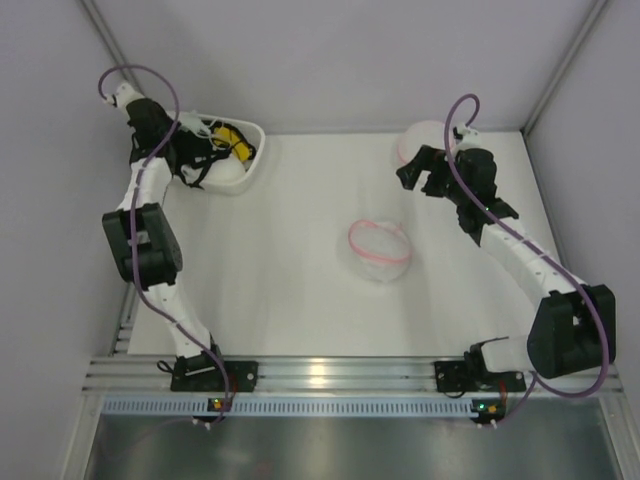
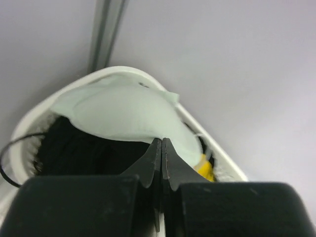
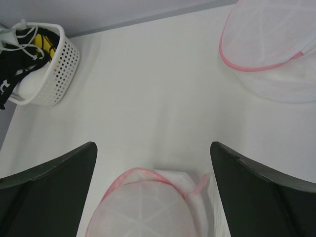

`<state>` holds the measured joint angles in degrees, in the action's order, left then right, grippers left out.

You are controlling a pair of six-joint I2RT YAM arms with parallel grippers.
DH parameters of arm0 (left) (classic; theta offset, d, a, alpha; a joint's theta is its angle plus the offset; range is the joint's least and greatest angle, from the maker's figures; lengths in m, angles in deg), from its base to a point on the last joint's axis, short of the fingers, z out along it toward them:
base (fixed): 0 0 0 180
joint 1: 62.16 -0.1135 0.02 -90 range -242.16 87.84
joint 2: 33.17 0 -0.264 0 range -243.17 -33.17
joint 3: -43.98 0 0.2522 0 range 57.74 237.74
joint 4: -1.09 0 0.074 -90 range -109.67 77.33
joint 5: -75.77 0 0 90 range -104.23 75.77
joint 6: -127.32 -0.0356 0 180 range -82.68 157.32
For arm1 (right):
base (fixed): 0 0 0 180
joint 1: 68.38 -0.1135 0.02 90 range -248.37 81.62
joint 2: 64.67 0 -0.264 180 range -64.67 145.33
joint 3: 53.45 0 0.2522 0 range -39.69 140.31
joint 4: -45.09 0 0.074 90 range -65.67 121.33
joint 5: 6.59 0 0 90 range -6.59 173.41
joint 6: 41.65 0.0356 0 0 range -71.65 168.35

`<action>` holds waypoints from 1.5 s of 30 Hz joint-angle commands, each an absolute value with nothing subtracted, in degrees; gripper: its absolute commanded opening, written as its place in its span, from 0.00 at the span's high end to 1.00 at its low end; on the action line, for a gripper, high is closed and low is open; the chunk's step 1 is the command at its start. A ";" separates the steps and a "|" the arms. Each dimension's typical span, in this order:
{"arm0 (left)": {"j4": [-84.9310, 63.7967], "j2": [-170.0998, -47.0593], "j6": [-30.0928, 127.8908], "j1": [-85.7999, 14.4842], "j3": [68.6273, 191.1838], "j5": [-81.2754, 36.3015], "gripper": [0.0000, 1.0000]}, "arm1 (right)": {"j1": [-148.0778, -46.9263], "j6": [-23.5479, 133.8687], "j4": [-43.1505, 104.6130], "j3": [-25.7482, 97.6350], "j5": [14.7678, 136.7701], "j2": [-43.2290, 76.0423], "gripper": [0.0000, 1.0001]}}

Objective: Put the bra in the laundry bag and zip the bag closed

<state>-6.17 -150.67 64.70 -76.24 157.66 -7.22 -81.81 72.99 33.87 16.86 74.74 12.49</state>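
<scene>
left fingers (image 2: 147, 165) pinch the bra (image 2: 123, 111), hiding its near edge.

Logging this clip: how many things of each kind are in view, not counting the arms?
Mesh laundry bags: 2
White perforated basket: 1
Pale bra: 1
Black-and-yellow clothing tangle: 1
Total: 5
</scene>
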 commanded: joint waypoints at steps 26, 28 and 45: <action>-24.45 -120.98 66.67 -51.53 158.28 -11.24 1.00 | -89.89 71.56 48.03 13.92 61.70 5.55 0.01; -24.45 -120.28 67.38 -50.39 157.85 -7.48 1.00 | -91.74 70.15 47.76 15.15 63.27 5.99 0.01; -24.36 -112.89 65.45 -40.19 155.82 -9.58 1.00 | -105.90 64.16 58.13 30.43 67.16 20.73 0.01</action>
